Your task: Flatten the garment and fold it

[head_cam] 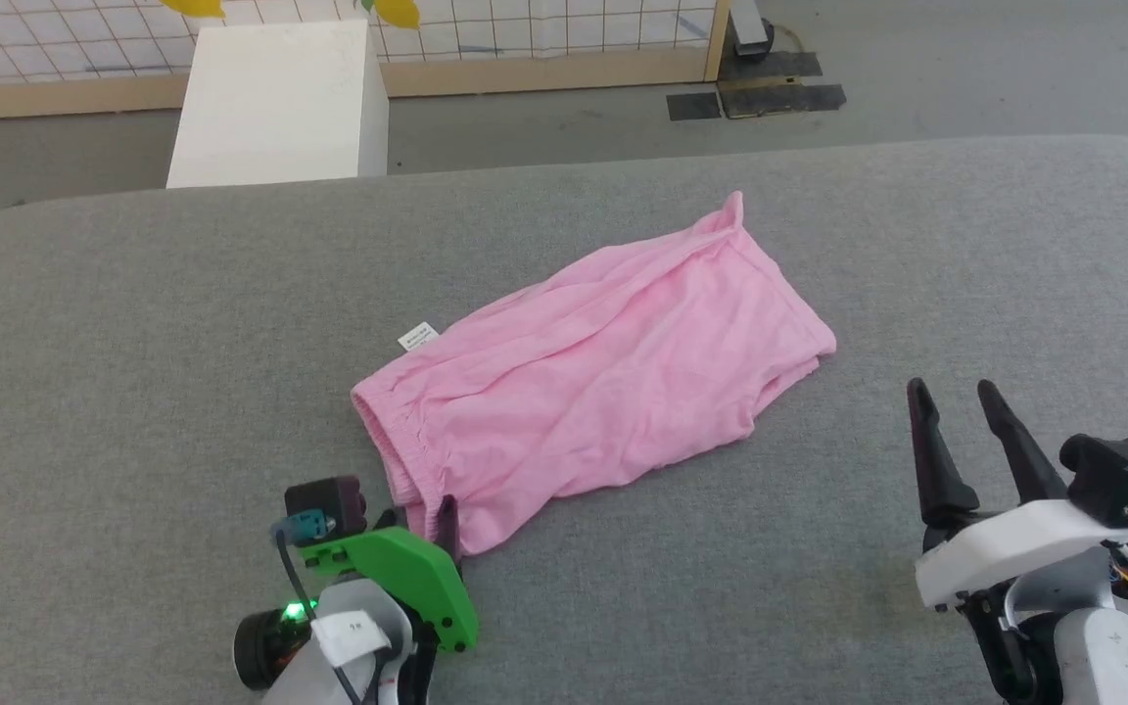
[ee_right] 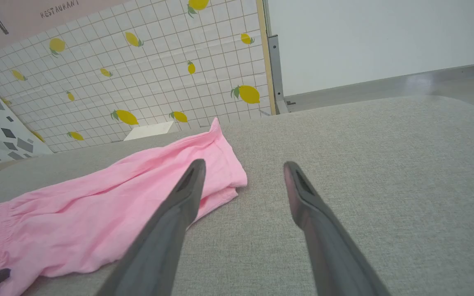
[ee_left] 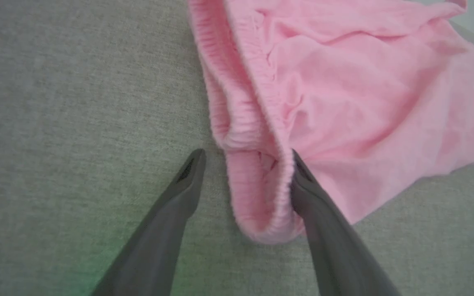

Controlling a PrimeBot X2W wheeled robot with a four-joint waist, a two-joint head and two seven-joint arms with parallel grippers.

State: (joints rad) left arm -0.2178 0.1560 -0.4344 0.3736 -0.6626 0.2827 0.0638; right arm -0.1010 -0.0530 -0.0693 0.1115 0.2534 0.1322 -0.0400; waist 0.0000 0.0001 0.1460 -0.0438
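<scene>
Bright, even light from above lies flat on the grey tabletop (head_cam: 133, 323), with only a thin soft shadow along the garment's (head_cam: 603, 372) near edge. A green lamp (head_cam: 295, 612) tints the near-left tabletop in the left wrist view, where the left fingers (ee_left: 167, 222) look soft. The tiled wall (ee_right: 138, 74) bows in the right wrist view.

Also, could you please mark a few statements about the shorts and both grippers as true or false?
1. The left gripper is open, with the end of the garment's waistband between its fingers. True.
2. The right gripper is shut on the garment. False: it is open and apart from the garment, above the grey surface.
3. The garment hangs in the air. False: it lies wrinkled on the grey surface.
4. A small white label shows beside the waistband. True.
</scene>
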